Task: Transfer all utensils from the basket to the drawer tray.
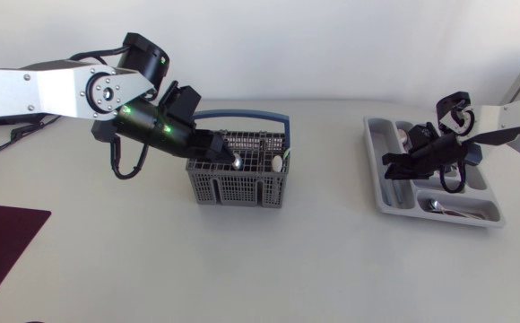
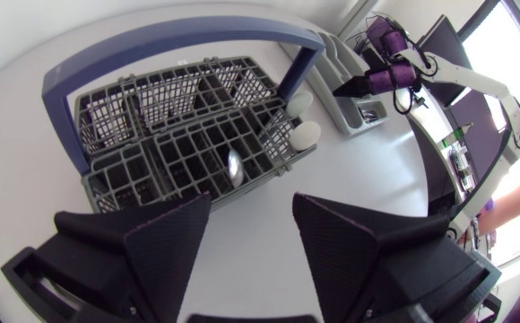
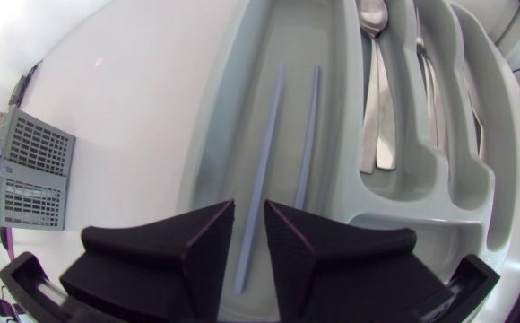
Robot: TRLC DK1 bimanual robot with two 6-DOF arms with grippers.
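Head view: left gripper (image 1: pixel 227 154) hangs over the basket (image 1: pixel 238 190) at centre frame, spread wide with nothing in it. Looks lined up to drop onto the spoon (image 2: pixel 235 167) standing in a middle cell. Two pale rounded ends (image 2: pixel 305 135) poke up at the basket's corner too, so I'd say there's more to move. Right gripper (image 1: pixel 402 163) sits over the drawer tray (image 1: pixel 378 199) at the right, above two lilac chopsticks (image 3: pixel 269 152) in the long slot. Can't tell if it's pinching one. Silver cutlery (image 3: pixel 374 99) already lies in the next slot.
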